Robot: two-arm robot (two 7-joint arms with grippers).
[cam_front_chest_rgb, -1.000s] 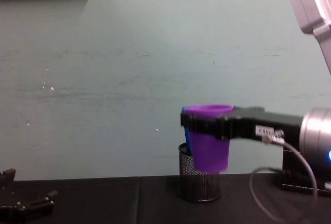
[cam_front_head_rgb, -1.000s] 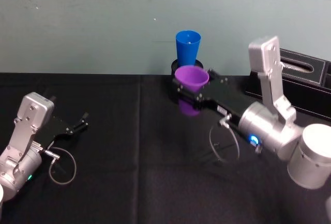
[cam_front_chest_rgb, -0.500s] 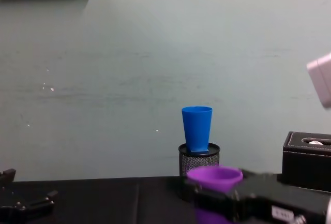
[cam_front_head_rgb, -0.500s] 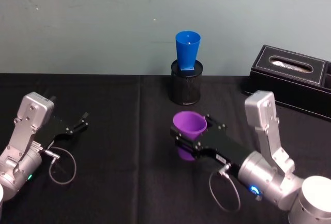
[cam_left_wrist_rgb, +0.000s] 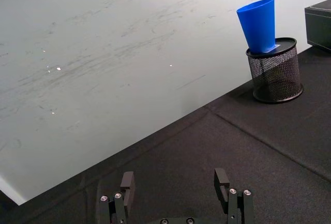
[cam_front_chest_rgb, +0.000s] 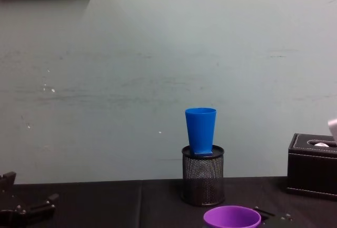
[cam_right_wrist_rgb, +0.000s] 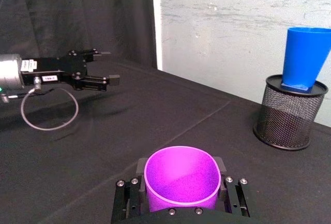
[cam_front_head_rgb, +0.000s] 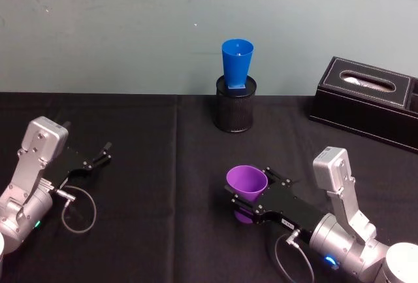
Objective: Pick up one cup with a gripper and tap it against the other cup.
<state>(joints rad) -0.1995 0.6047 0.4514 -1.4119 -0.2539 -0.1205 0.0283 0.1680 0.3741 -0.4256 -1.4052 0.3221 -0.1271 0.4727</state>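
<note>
Head view: the right gripper (cam_front_head_rgb: 249, 199) has its jaws closed on the purple cup (cam_front_head_rgb: 247, 182), well in front of the blue cup (cam_front_head_rgb: 236, 63), which stands on the mesh holder (cam_front_head_rgb: 234, 108). A hard tap could topple it.

Left wrist view: the left gripper (cam_left_wrist_rgb: 175, 195) is parked far left of the holder, jaws open and empty.

Right wrist view: the thin cup could squeeze out of the jaws.

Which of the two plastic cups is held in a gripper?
The short purple plastic cup, clamped in the right gripper. The tall blue plastic cup stands on the black mesh cylinder.

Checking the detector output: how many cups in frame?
2. The purple cup is held upright in the right gripper, low near the table's front. The blue cup stands on the black mesh holder by the back wall.
</note>
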